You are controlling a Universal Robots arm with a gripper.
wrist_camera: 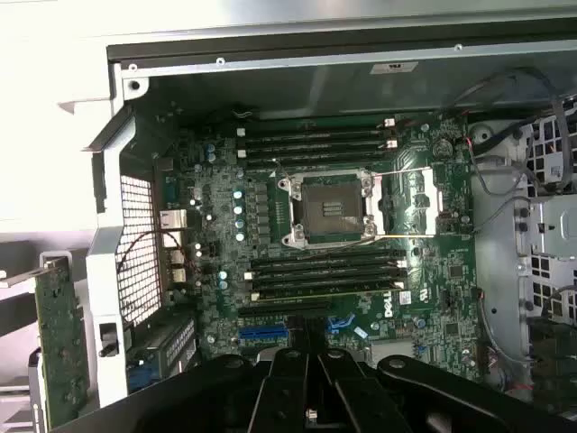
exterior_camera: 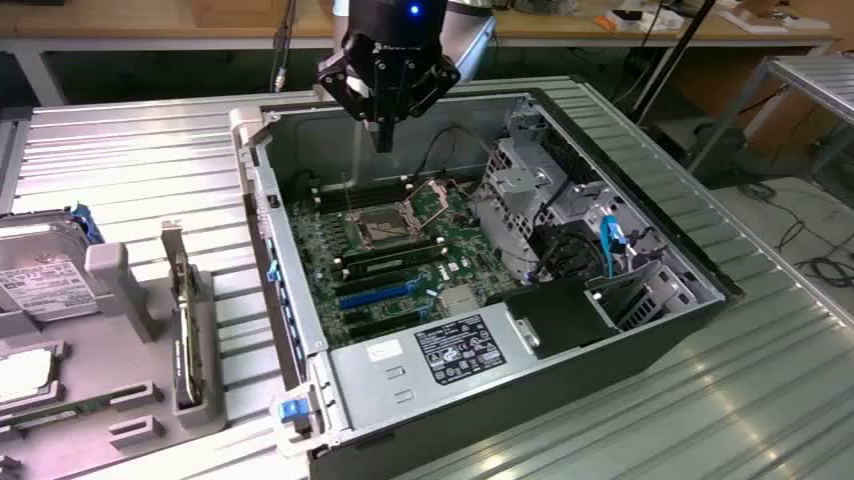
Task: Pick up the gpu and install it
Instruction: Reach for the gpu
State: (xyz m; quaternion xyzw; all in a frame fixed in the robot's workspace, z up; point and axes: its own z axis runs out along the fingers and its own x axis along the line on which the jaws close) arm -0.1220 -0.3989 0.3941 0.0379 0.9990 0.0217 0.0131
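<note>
Gripper (exterior_camera: 384, 138) closed, two black fingers pressed together with nothing between them, poised point-down above far end of open computer case (exterior_camera: 601, 385). Directly beneath, green motherboard (exterior_camera: 318, 255) lying flat in case. At its middle, one bare processor socket (wrist_camera: 326, 209), flanked by two banks of long black memory slots (wrist_camera: 315, 144), one far, one near. Nearer again, one blue expansion slot (exterior_camera: 380, 293). White "DELL" lettering (wrist_camera: 383, 308) legible on board in wrist view. At case's near end, one grey power supply (exterior_camera: 400, 362) with black label (exterior_camera: 461, 346), its white print too small to read. Toward the exterior view's right, metal drive cage (exterior_camera: 534, 190) and one pale blue cable (exterior_camera: 611, 245).

Outside case, at the exterior view's left, gpu (exterior_camera: 184, 335) untouched and well apart from gripper. Parked on its long edge in grey fixture (exterior_camera: 114, 290), long axis running near to far, parallel with case's left wall, silver end bracket (exterior_camera: 170, 250) upright at far end. Further left in same fixture, one silver hard drive (exterior_camera: 40, 285), white label unreadable. All set on ribbed metal table (exterior_camera: 747, 400).
</note>
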